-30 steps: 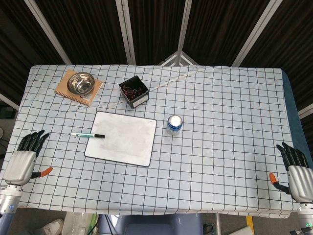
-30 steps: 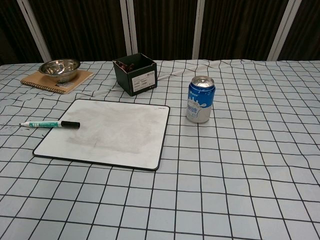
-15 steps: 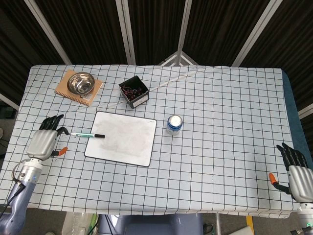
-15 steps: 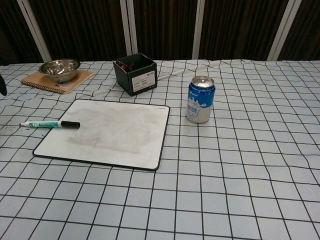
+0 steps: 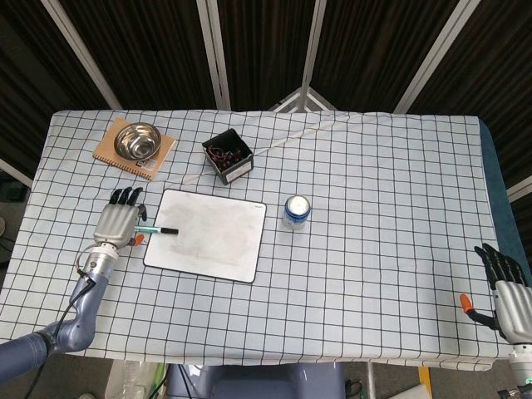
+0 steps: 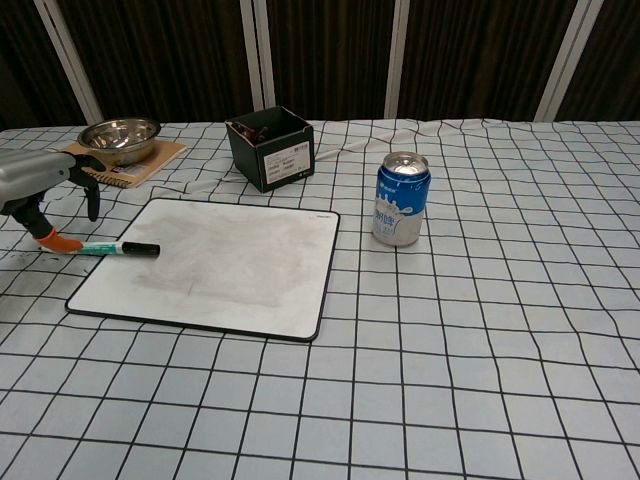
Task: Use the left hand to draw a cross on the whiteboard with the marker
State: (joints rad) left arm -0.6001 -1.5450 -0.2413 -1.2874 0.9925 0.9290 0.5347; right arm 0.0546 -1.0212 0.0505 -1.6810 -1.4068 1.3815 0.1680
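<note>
Head view shows our left hand (image 5: 115, 223) poised over the writing end of the green-barrelled marker with the black cap (image 5: 159, 229), fingers (image 5: 126, 196) spread and holding nothing; the chest view has the same hand (image 6: 38, 180) just above the pen (image 6: 118, 247), its orange thumb tip down near the barrel. The marker lies flat, its capped end resting on the left edge of the white rectangular whiteboard with the black rim (image 5: 209, 234), the rest of it out over the cloth.

We judge several risks from here. The pen is thin and round, so a thumb landing off-centre could roll it away across the cloth instead of trapping it. The writing tip looks to be bare, but if it is dry, no line will mark the board. The board sits loose on fabric, so a hard stroke may drag it or wrinkle the cloth beneath. We also cannot tell from either camera whether the fingers touch the barrel yet.

Our right hand (image 5: 504, 286) hovers at the near right corner of the bench, fingers apart and empty, well apart from everything.

The bench wears a white cloth with a black grid (image 5: 391, 208), slightly rumpled. On it stand a blue and white drinks can (image 5: 295, 211), a small black open box (image 5: 228, 155), and a steel bowl (image 5: 137, 140) on a tan spiral notebook (image 5: 162, 155). Behind hang dark curtains between pale metal posts.
</note>
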